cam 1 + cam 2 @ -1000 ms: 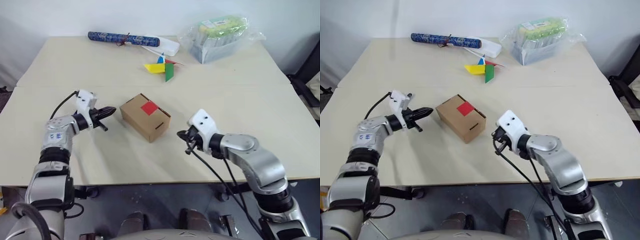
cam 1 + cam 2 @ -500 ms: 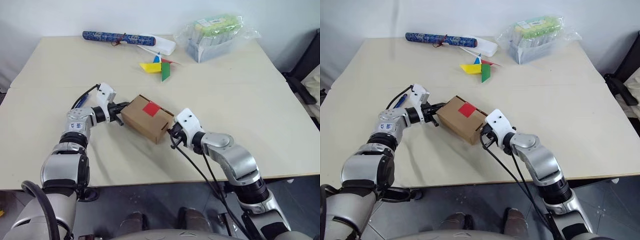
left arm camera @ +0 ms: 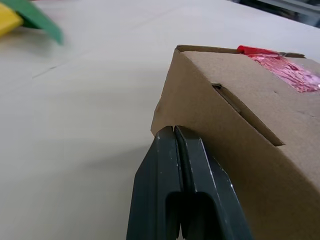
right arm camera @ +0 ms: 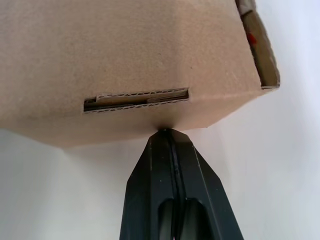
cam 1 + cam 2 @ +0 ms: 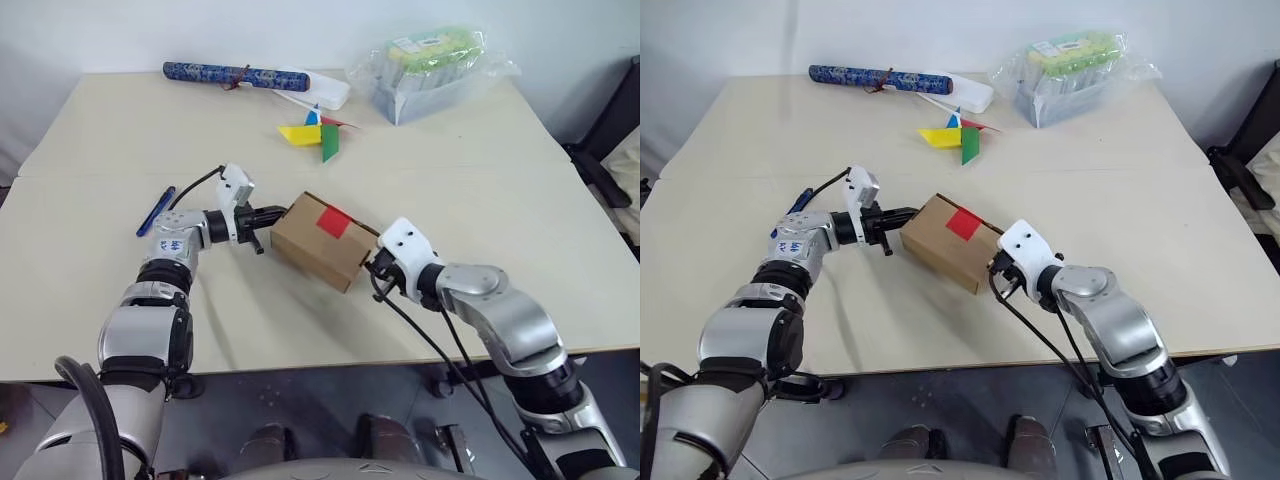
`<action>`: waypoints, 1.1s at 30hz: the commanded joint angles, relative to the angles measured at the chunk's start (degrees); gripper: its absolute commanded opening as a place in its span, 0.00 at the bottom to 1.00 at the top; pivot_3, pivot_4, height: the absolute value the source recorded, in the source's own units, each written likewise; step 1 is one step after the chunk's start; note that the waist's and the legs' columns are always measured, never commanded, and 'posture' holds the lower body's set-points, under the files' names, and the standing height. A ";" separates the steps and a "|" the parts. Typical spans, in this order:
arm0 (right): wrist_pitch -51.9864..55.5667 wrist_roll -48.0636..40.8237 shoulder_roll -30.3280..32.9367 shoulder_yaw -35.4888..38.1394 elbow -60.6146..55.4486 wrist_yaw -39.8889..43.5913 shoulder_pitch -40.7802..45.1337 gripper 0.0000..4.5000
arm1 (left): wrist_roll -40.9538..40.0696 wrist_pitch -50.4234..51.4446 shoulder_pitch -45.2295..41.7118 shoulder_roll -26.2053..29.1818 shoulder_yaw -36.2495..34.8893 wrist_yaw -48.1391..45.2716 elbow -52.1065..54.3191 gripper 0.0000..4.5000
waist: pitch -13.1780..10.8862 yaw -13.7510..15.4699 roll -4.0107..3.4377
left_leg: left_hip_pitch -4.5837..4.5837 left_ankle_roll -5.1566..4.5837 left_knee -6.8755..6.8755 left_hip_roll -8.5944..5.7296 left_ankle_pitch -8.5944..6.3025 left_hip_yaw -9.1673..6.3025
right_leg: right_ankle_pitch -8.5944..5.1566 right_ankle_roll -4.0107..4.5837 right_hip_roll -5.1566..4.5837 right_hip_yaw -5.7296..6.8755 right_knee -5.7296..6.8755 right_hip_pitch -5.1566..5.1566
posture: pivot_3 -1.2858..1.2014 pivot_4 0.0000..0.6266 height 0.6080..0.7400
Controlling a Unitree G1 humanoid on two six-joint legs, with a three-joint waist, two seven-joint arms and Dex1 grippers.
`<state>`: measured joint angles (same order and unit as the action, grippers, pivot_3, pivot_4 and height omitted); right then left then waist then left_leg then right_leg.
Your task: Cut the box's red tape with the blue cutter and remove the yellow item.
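Your left gripper (image 3: 174, 131): fingers fully closed, empty, tips against box (image 5: 325, 243) end. Right gripper (image 4: 166, 133): closed, empty, tips touching opposite end.

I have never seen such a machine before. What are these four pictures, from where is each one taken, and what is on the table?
This is a humanoid robot with two arms, each ending in a black two-fingered claw. Two pictures come from cameras in its head, looking down over the arms. The other two come from a camera on each wrist, looking along that claw.

On the table lies a brown box with red tape on top. The left claw and right claw, both shut and holding nothing, press against opposite ends of it.

A blue cutter lies beside the left arm. At the far edge are a dark-blue roll, a paper pinwheel and a plastic-wrapped tray.
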<state>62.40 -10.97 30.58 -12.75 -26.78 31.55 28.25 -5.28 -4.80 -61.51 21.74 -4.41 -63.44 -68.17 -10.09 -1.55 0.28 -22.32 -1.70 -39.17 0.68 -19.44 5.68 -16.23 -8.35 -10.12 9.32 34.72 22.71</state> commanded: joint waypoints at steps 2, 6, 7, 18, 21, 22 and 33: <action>1.00 -3.15 0.32 1.62 -7.24 1.17 0.83 0.00 | 1.05 0.18 1.67 -3.58 2.95 -4.46 2.44 0.01 | 0.00 0.02 0.01 | 0.00 0.00 -0.01 0.00 0.00 0.00 | 0.00 0.00 0.00 0.00 0.00 0.00 | 0.52 0.24 1.00; 2.65 -3.83 1.43 2.78 -8.77 0.86 0.05 0.00 | 1.54 -0.04 3.08 -4.75 4.00 -4.89 3.17 0.01 | -0.01 0.18 0.02 | 0.00 0.00 -0.03 -0.01 0.00 0.00 | 0.00 0.00 -0.01 -0.02 -0.01 0.00 | 0.52 0.24 1.00; 2.53 -3.55 1.45 2.95 -8.55 0.44 -0.19 0.00 | 1.75 -0.18 3.37 -5.06 4.15 -4.69 3.07 0.01 | 0.00 0.29 0.02 | -0.01 0.00 -0.03 -0.01 0.00 0.00 | 0.00 0.00 -0.01 -0.01 0.00 -0.01 | 0.52 0.24 1.00; 2.25 -2.93 2.54 4.76 -9.51 -1.47 -3.69 0.00 | 3.10 -1.10 2.41 -7.76 4.87 -4.38 2.06 0.01 | 0.01 1.62 0.05 | 0.00 -0.01 -0.12 -0.01 0.00 0.01 | 0.00 0.00 -0.01 -0.02 0.00 -0.05 | 0.52 0.24 1.00; 3.24 -3.34 2.46 5.18 -10.91 -2.01 -4.44 0.00 | 3.07 -1.15 2.40 -8.07 4.83 -4.37 2.21 0.01 | 0.01 1.67 0.06 | 0.00 -0.01 -0.12 -0.02 0.00 -0.01 | 0.00 0.00 -0.01 -0.01 0.00 -0.07 | 0.52 0.24 1.00; 3.67 -3.52 2.35 5.21 -11.50 -2.21 -4.70 0.00 | 3.06 -1.19 2.39 -8.14 4.81 -4.29 2.17 0.01 | 0.01 1.67 0.06 | 0.00 -0.01 -0.12 -0.02 0.00 -0.01 | 0.00 0.00 -0.01 -0.01 0.00 -0.07 | 0.52 0.24 1.00; 5.80 -5.04 1.80 4.62 -13.92 -1.63 -5.41 0.00 | 3.52 -2.67 1.50 -9.02 4.45 -2.07 0.80 0.01 | 0.02 1.61 0.06 | 0.00 -0.01 -0.12 -0.01 0.00 0.00 | 0.00 0.00 -0.01 0.00 0.00 -0.07 | 0.52 0.24 1.00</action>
<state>70.33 -13.03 33.90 -7.10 -36.08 28.65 21.72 -3.41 -6.91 -59.06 16.92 -2.81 -64.10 -66.42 -10.07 0.06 0.33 -22.31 -1.71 -39.29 0.67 -19.44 5.67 -16.23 -8.35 -10.13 9.31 34.72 22.64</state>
